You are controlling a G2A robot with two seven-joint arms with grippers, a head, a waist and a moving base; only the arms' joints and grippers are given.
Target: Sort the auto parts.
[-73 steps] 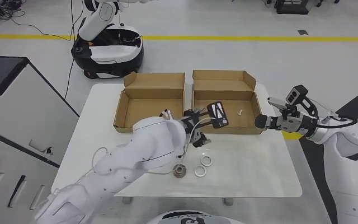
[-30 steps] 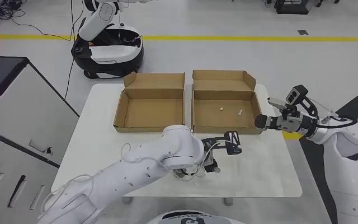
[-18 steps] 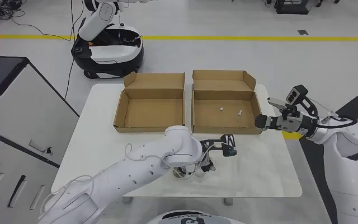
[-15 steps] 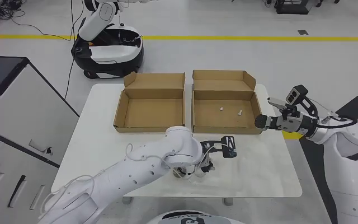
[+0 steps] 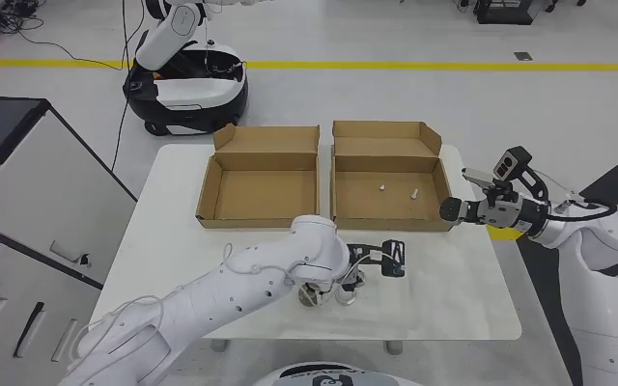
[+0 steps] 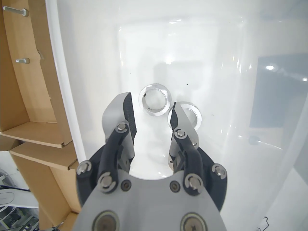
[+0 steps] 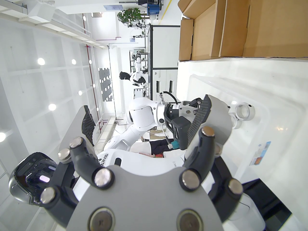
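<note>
Left wrist view: silver metal ring [image 6: 154, 99] lies flat in a clear plastic bin on the white table [image 6: 216, 49], in front of the open brown cardboard box [image 5: 386, 225] that holds the bolts. Second silver ring [image 6: 197, 115] sits just beside the first, a little farther from that box.

Left gripper [image 6: 150, 108] hangs right over the first ring, jaws spread and empty. The ring sits roughly between the tips. One finger [image 6: 179, 121] overlaps the second ring in view, can't tell if it touches.

Two small silver bolts [image 5: 384, 187] lie on the floor of that box, apart from each other. Second cardboard box [image 5: 258, 193], also open, stands just off the bolt box's left wall. Right gripper [image 5: 449, 209] hovers off the bolt box's right front corner, jaws spread wide, nothing in them.

Status, my read: bolts look sorted. Both rings are in the plastic bin, neither gripped, so they and a round metal part are what's left, presumably for the second box. Step in hand is the pick on the first ring. Call it roughly halfway.
</note>
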